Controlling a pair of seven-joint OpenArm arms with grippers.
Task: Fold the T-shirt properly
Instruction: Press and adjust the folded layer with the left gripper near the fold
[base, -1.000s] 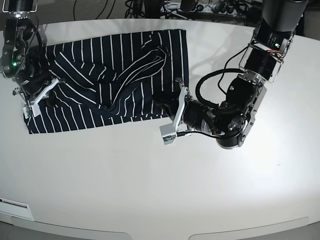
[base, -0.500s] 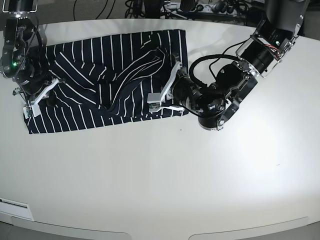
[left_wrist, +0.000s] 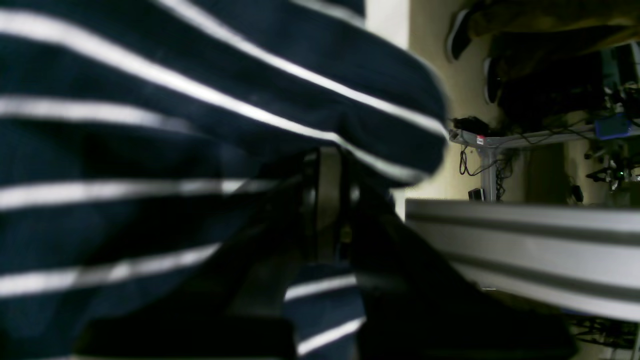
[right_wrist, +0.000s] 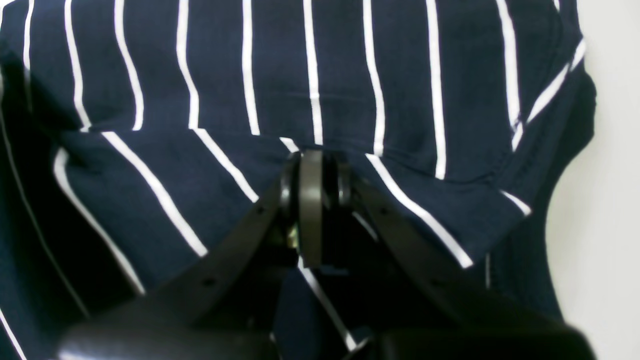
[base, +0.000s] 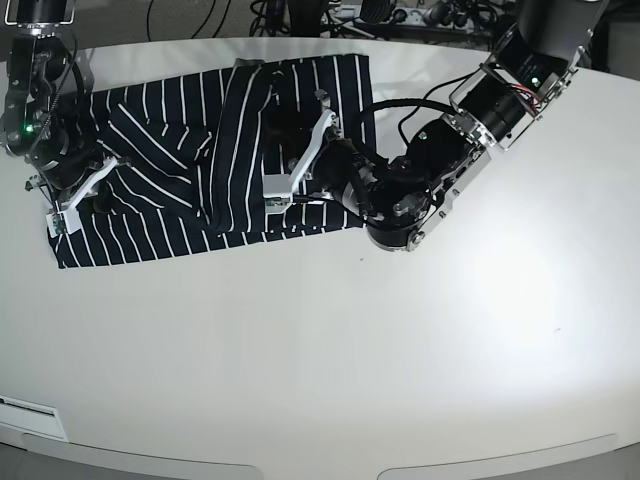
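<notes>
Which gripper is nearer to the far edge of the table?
Left. The left gripper is over the T-shirt middle, nearer the table far edge; the right gripper grips its near corner.

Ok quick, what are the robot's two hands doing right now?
Left gripper: closed, pushing a fold of the T-shirt.
Right gripper: closed, pinching the T-shirt's other end.

T-shirt (left_wrist: 150, 125) blurred, cropped in wrist views
</notes>
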